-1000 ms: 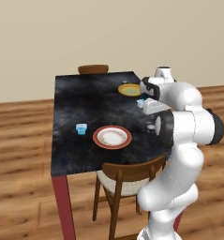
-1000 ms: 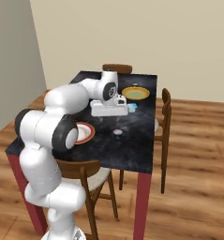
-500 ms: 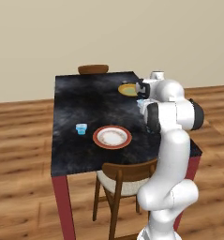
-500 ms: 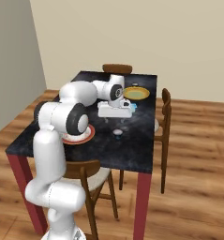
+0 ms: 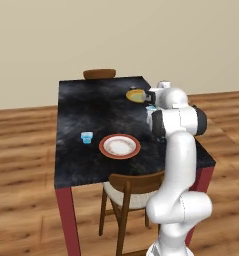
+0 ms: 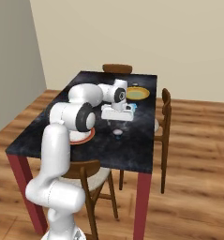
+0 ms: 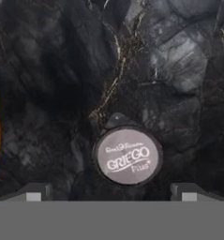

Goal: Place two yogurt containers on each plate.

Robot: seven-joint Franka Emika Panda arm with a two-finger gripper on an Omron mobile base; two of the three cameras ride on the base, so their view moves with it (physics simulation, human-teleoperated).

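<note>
A round yogurt container (image 7: 127, 156) with a grey "GRIEGO" lid stands on the black marble table, just above and between my gripper's (image 7: 111, 194) two fingertips, which are spread wide with nothing between them. From the right base view, the gripper (image 6: 117, 121) hangs open over that same cup (image 6: 117, 132). A light blue yogurt cup (image 6: 133, 107) sits beside the hand, near the yellow-orange plate (image 6: 138, 93). Another light blue cup (image 5: 86, 136) stands left of the white plate with a red-brown rim (image 5: 119, 146). The yellow plate (image 5: 136, 95) is partly behind my arm.
The dark table (image 5: 91, 110) has red legs. One wooden chair (image 5: 126, 192) is tucked in at the near side, another (image 6: 165, 117) on the right side, and a third (image 5: 99, 74) at the far end. Wood floor surrounds it.
My arm has folded in closer over the table, and the hand has shifted slightly right and down above the round cup. The cups and plates have not moved.
</note>
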